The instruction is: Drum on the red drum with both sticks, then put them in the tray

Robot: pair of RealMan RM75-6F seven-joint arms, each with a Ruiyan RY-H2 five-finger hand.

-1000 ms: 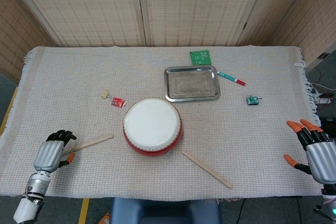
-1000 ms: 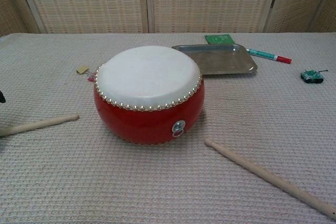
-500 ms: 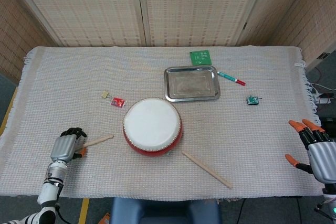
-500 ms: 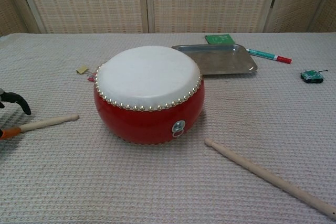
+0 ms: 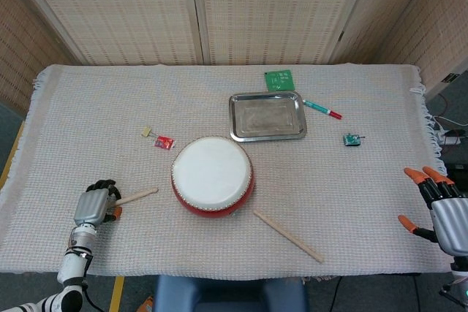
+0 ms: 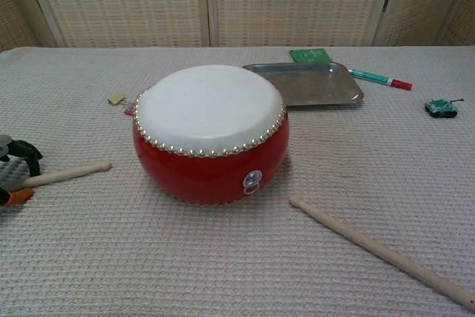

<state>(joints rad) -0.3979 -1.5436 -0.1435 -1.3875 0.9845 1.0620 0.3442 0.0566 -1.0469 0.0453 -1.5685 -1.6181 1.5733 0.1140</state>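
While my left hand (image 5: 93, 208) sits low at about eight o'clock from the red drum (image 5: 213, 185), its fingers are curled around the butt of the left stick (image 5: 136, 196), whose tip points toward the drum's rim, so a lift should swing it straight onto the white skin; whether the grip is firm enough to carry it, I judge only loosely from the chest view, where the fingers (image 6: 22, 151) arch over the wood. My right hand (image 5: 437, 206) hangs off the table's edge at roughly three o'clock, fingers spread and holding nothing, well apart from the right stick (image 5: 288, 235), which lies flat on the cloth at five o'clock from the drum, slanting away toward me. That one must be fetched before any drumming with both. Beyond the drum at one o'clock waits the tray (image 5: 267, 115), bare inside, close enough for both sticks afterwards.
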